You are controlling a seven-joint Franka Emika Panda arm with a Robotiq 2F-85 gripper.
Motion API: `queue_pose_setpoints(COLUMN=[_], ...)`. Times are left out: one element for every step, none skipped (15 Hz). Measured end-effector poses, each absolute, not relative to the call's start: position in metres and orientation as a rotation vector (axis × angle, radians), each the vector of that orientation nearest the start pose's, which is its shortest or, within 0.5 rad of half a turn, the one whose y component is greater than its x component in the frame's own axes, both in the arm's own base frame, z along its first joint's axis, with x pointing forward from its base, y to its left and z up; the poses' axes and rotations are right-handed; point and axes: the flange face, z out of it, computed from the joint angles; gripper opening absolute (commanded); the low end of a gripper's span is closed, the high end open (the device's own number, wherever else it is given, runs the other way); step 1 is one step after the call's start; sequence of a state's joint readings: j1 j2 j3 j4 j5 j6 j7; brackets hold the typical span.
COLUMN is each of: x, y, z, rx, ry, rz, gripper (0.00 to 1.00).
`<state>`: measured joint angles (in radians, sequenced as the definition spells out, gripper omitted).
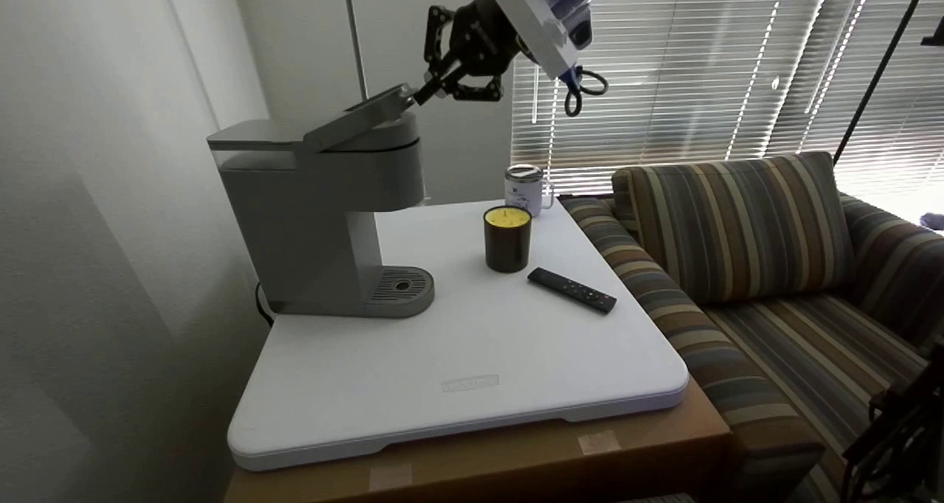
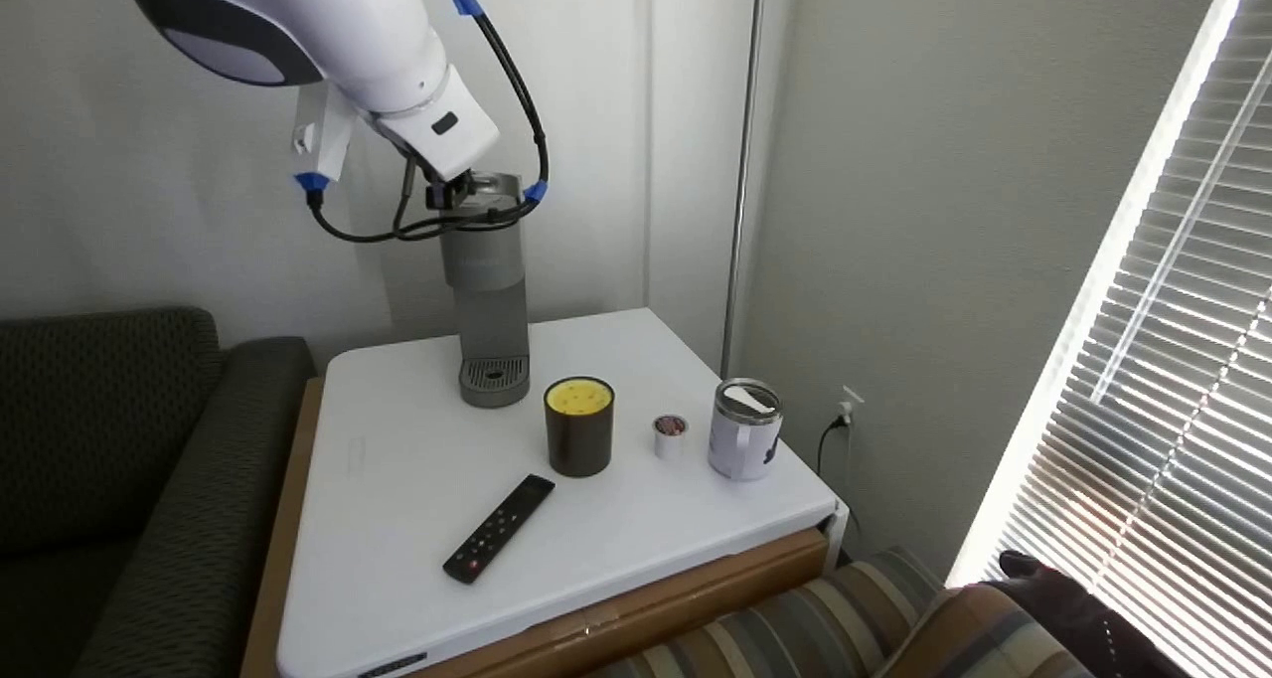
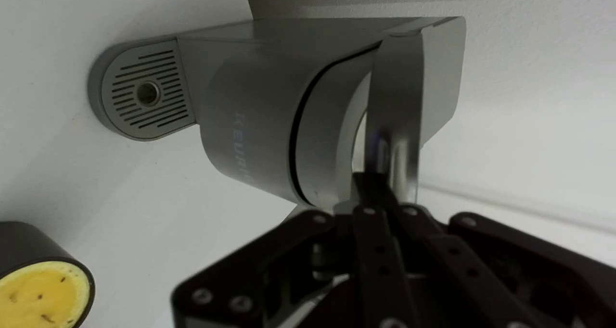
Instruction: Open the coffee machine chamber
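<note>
Gripper (image 3: pixel 375 191), nearest in wrist view: fingers (image 3: pixel 378 232) together, at tilted-up lid (image 3: pixel 397 92) of coffee machine (image 1: pixel 313 230), on worktop (image 1: pixel 464 341) by wall (image 1: pixel 110 193). Small cup (image 2: pixel 670 441), between candle (image 2: pixel 579 441) and mug (image 2: pixel 740 444), seen only in an exterior view.

My gripper (image 1: pixel 422 96) is black, the coffee machine (image 1: pixel 324 230) gray, the table (image 1: pixel 472 341) white, and the couch (image 1: pixel 796 333) has brown stripes.

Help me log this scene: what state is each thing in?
Lid, partly raised, tilted
Coffee machine, upright; power unclear
End effector, shut, at the lid's front edge
Candle, upright, uncovered, no flame visible
Mug, upright, lidded
Pod, printed end up
Remote, flat, buttons up
Blinds, lowered
Cushion, propped up
</note>
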<state>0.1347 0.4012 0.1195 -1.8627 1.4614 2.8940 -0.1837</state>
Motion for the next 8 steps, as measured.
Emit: queue_pose_setpoints(x=[0.6425,0.6422,0.6421,0.6421,0.6421,0.6422,0.6423,0.6426], y=[0.0996,0.0994,0.0993,0.0992,0.0992,0.0993,0.0994,0.0994], z=[0.3329,0.3324,0.3322,0.3321,0.3323,0.3326,0.3329,0.3335], rx=[-2.048,-2.044,-2.041,-2.037,-2.033,-2.03,-2.028,-2.027], ry=[1.044,1.046,1.047,1.048,1.049,1.047,1.044,1.04], rz=[-0.528,-0.527,-0.527,-0.527,-0.527,-0.529,-0.531,-0.534], gripper=[0.0,0.0,0.0,0.0,0.0,0.0,0.0,0.0])
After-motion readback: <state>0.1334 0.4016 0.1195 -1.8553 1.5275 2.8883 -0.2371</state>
